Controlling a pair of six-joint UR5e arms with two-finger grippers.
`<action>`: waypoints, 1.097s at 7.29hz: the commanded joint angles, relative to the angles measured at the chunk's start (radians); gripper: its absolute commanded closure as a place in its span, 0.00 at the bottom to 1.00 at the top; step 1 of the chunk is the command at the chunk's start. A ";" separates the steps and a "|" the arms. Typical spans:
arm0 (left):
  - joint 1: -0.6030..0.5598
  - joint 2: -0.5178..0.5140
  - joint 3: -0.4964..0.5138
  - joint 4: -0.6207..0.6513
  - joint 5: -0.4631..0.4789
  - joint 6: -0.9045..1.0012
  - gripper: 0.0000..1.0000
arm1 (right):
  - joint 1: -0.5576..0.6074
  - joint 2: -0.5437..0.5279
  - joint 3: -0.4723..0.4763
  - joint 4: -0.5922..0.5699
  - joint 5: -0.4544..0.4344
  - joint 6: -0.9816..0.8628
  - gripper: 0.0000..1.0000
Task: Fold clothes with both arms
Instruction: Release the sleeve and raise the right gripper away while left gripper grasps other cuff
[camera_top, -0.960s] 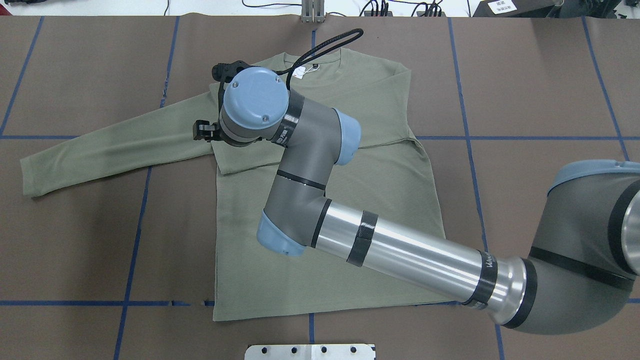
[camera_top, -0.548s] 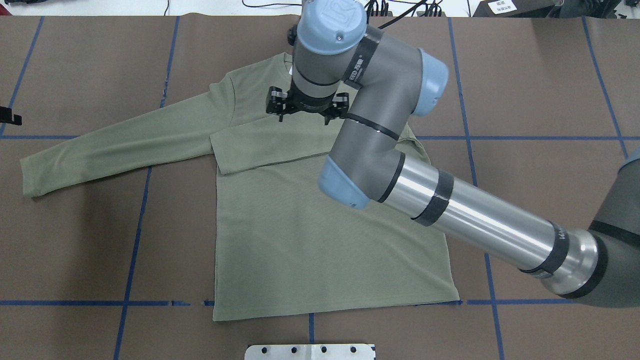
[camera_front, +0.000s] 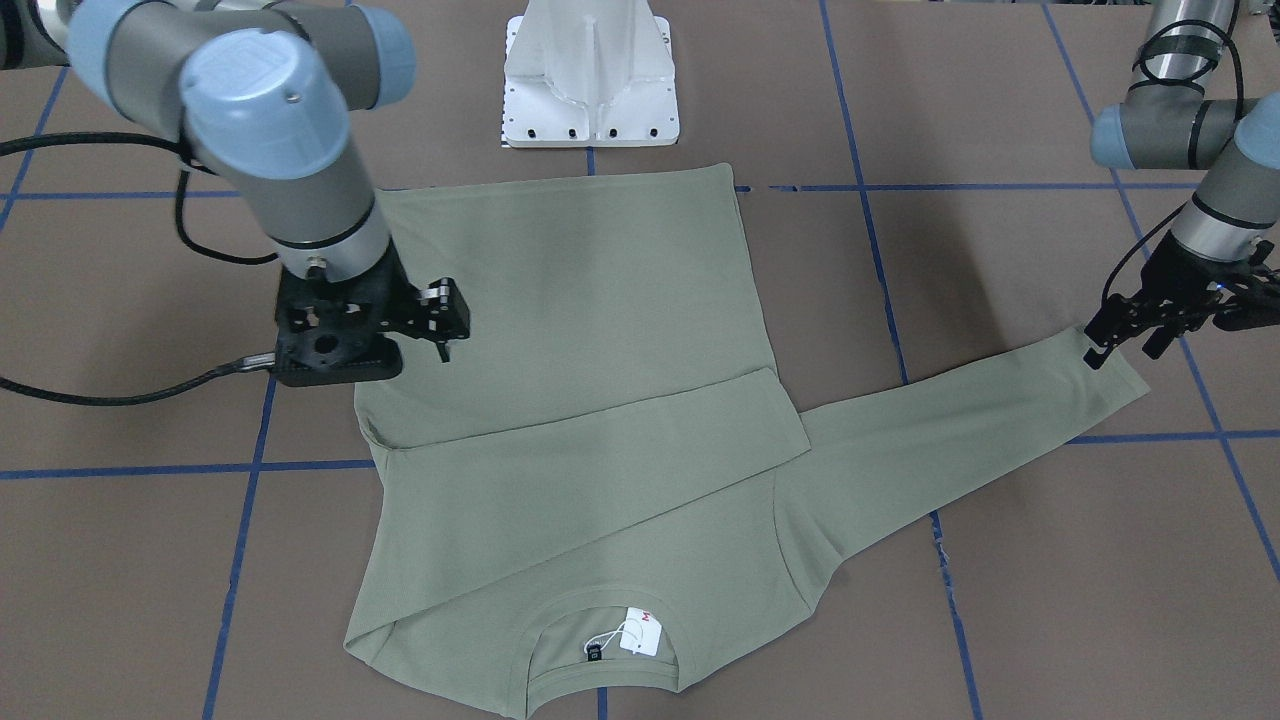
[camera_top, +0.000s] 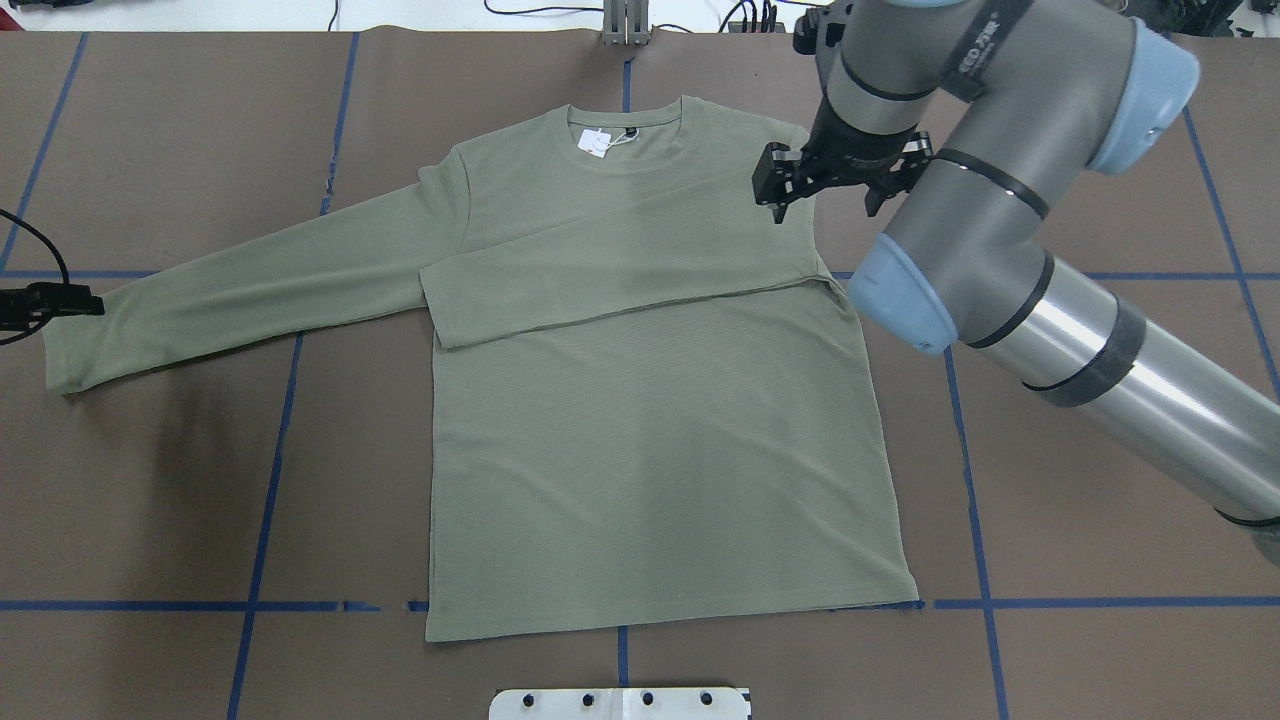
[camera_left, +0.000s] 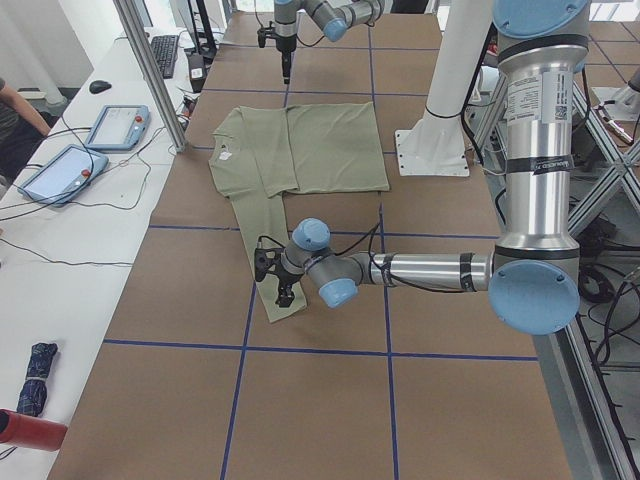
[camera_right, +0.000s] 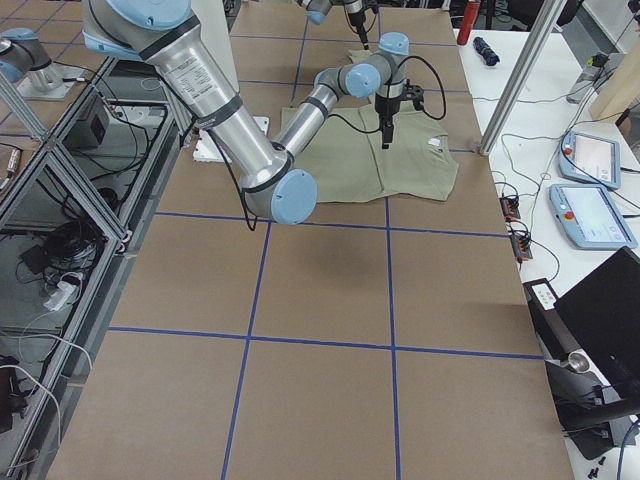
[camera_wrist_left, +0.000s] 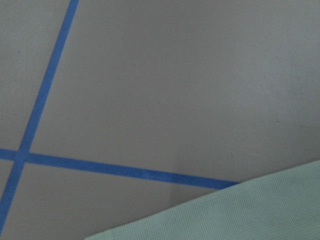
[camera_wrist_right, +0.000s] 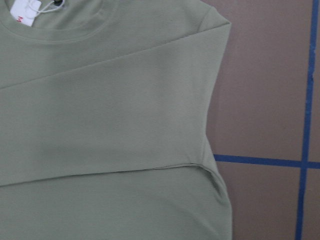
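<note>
Below the right gripper (camera_top: 825, 205): the shoulder of the shirt (camera_top: 650, 450) is lying flat, at the root of the folded sleeve (camera_top: 600, 280).
Right gripper: it is hanging clear above the cloth with its fingers spread and nothing between them.
Left gripper (camera_front: 1125, 345): it is hovering over the cuff (camera_top: 70, 350), fingers pointing down and apart; no cloth is showing between them.
Shirt: it is lying face up on the table (camera_top: 150, 500), stretching from beneath the right gripper across to beneath the left one, with the hem on the robot's side of both.
Outstretched sleeve (camera_top: 250, 290): it is running from under the left gripper towards the right gripper, uncreased.
Step in hand, as I judge it: the left gripper is getting ready to pinch the cuff and carry this sleeve across the chest.
Doing it well: the fingers should be closing on both layers, a little in from the cuff edge and not on its very corner. The lift should be staying low, and the carry should be ending with the cuff laid on top of the folded sleeve.
Right gripper's part: it should be keeping off the body.
Risk: a one-layer pinch will likely be twisting the sleeve.
</note>
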 joint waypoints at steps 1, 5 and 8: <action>0.039 0.010 0.017 0.019 0.094 -0.007 0.00 | 0.056 -0.083 0.025 -0.004 0.061 -0.106 0.00; 0.071 0.008 0.069 0.019 0.125 0.000 0.04 | 0.064 -0.108 0.048 -0.002 0.061 -0.115 0.00; 0.071 0.010 0.074 0.019 0.120 0.000 0.08 | 0.067 -0.110 0.057 -0.002 0.063 -0.115 0.00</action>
